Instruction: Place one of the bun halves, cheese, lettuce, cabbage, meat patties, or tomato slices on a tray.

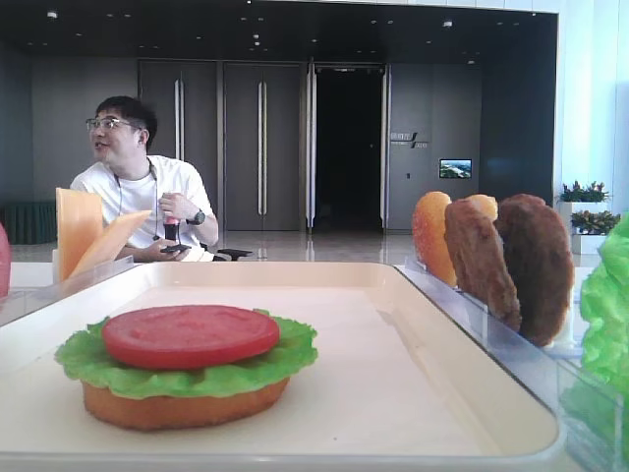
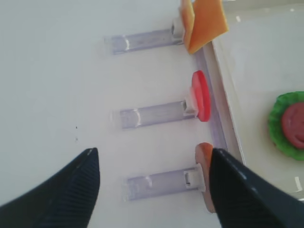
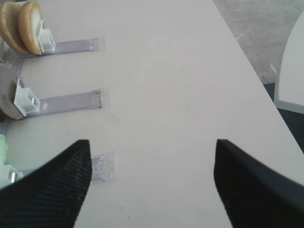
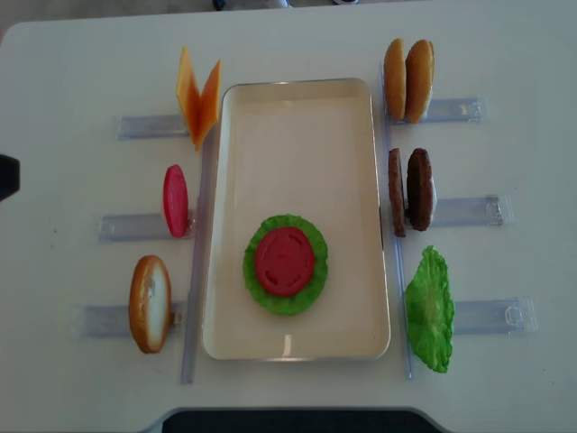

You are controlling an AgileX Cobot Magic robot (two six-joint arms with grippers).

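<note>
On the cream tray lies a stack: a bun half, lettuce and a tomato slice on top. Left of the tray, cheese, a tomato slice and a bun half stand on edge in clear racks. To its right stand two bun halves, meat patties and a lettuce leaf. My left gripper is open high above the table, off to the left of the racks. My right gripper is open over bare table, holding nothing.
Clear acrylic racks stick out sideways from both long sides of the tray. A seated man is beyond the table's far edge. In the right wrist view the table edge runs close on the right.
</note>
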